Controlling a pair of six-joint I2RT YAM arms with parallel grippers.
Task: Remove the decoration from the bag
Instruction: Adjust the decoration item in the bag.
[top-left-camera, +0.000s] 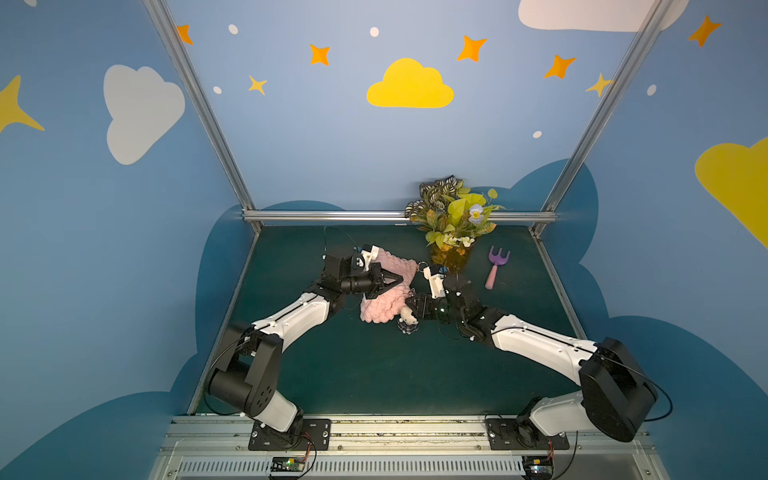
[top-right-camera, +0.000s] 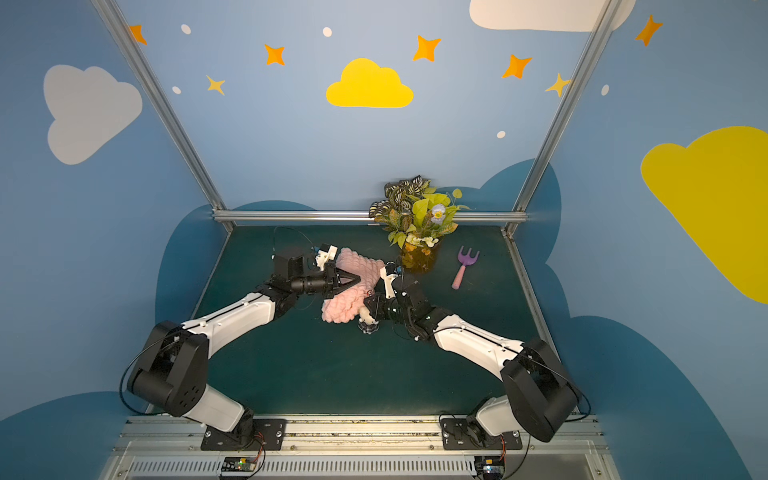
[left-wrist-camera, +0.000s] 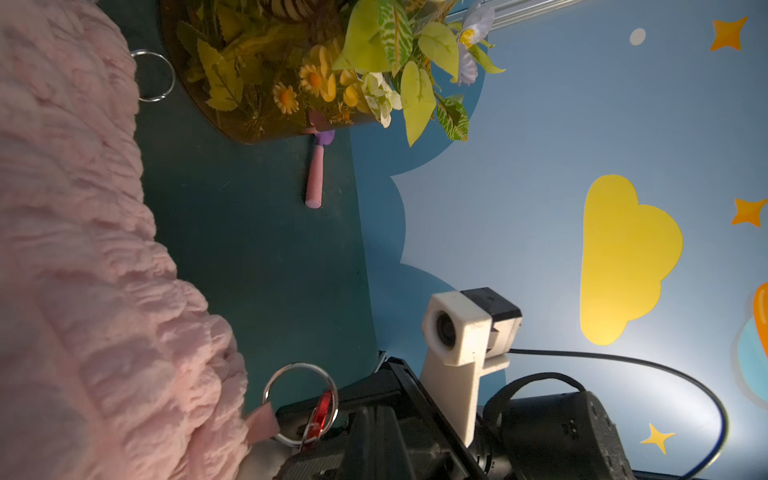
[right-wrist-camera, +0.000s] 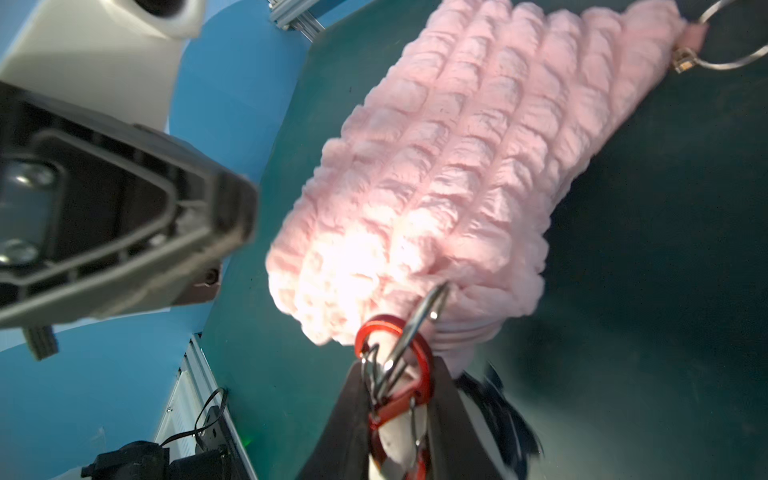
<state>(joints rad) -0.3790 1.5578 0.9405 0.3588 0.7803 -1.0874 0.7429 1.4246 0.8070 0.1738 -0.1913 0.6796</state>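
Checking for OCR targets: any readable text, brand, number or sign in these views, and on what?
None readable.
Wall decals: clouds, stars and other shapes, no lettering.
Pink bag, cat charm, toy rake: no print visible.
Circuit boards by the front rail: markings too small to read.

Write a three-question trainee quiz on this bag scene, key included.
1. True or false: the decoration is already detached from the bag.
2. Which item lies on the table near the potted plant? A) purple rake with a pink handle B) scissors C) yellow cup
3. Fill in: the right gripper is shut on the decoration's red ____.
Key: 1 false, since its clasp is hooked through the bag's metal ring; 2 A; 3 clasp.
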